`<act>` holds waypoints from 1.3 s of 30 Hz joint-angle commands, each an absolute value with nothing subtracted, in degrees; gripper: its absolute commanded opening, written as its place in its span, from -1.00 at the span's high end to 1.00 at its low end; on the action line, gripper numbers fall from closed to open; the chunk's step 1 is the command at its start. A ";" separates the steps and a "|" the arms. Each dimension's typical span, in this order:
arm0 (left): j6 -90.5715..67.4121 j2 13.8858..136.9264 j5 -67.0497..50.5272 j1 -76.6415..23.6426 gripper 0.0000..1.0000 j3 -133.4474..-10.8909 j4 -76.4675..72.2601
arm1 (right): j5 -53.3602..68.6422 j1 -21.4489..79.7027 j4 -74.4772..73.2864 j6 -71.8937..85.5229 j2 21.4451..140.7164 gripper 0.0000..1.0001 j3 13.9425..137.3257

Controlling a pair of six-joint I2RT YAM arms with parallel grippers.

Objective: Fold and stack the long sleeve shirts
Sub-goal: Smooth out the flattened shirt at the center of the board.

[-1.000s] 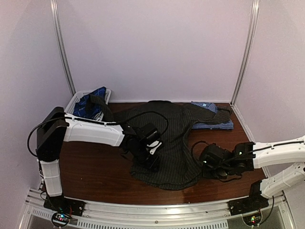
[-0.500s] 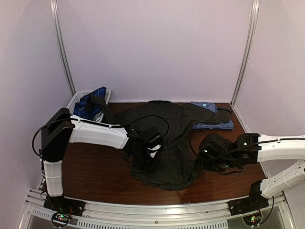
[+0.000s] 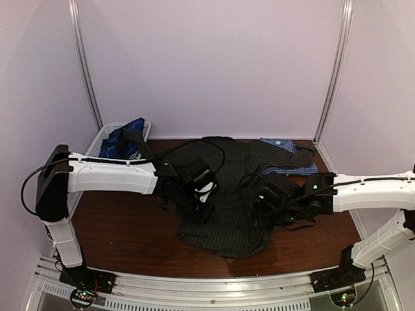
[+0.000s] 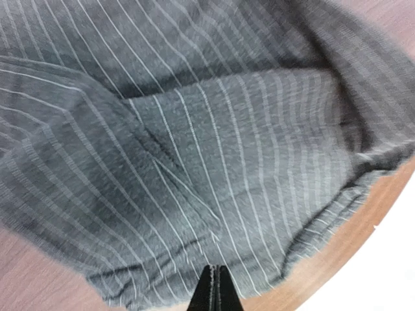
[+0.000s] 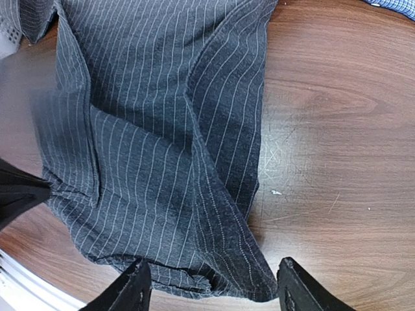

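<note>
- Far left, back corner: white plastic mesh basket (image 3: 97, 138) with the navy blue plaid shirt (image 3: 127, 137) bunched inside; part of it hangs over the rim.
- Brown wooden table (image 3: 130, 233): the charcoal-black pinstriped shirt (image 3: 227, 188) lies spread across its middle, collar toward the back wall, near hem rumpled and folded on itself.
- Left gripper (image 4: 214, 290): over the left side of the charcoal shirt. In the left wrist view the jaws are pressed fully together, tips right at the shirt's hem edge. Cannot tell whether any cloth is pinched between them.
- Right gripper (image 5: 211, 291): over the right side of the same shirt. The jaws stand wide apart, nothing between them but the hem corner lying flat below. The fingers (image 5: 133, 290) show no contact with the cloth.
- Far right, back: the blue-and-white fine-check shirt (image 3: 292, 167) lies folded flat on the table. One charcoal sleeve (image 3: 299, 154) is draped across its top.
</note>
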State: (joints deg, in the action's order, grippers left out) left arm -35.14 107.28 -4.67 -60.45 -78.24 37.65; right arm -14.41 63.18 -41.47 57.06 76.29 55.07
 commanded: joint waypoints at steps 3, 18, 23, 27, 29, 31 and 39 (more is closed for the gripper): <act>-36.31 102.80 -4.44 -60.12 1.00 -75.79 38.03 | -15.33 62.30 -40.95 56.01 76.02 -0.22 52.51; -34.42 114.72 -4.96 -61.16 0.17 -81.73 37.22 | -9.92 62.23 -36.65 60.08 71.86 1.00 42.17; -34.58 116.81 -3.91 -61.34 0.15 -82.81 36.80 | -9.67 62.28 -36.66 59.81 71.93 1.00 42.04; -34.43 118.42 -3.14 -61.72 0.21 -84.26 37.23 | -9.83 62.22 -36.09 58.37 72.60 1.00 42.58; -34.73 119.54 -2.39 -61.78 0.27 -84.98 38.31 | -9.93 62.14 -35.55 57.15 73.45 1.00 42.98; -35.27 120.51 -2.16 -61.75 0.35 -85.96 39.53 | -10.12 62.16 -36.15 55.98 74.32 1.00 44.03; -39.41 120.69 -0.92 -61.72 0.92 -86.92 43.49 | -9.17 60.41 -36.03 49.07 73.83 1.00 45.59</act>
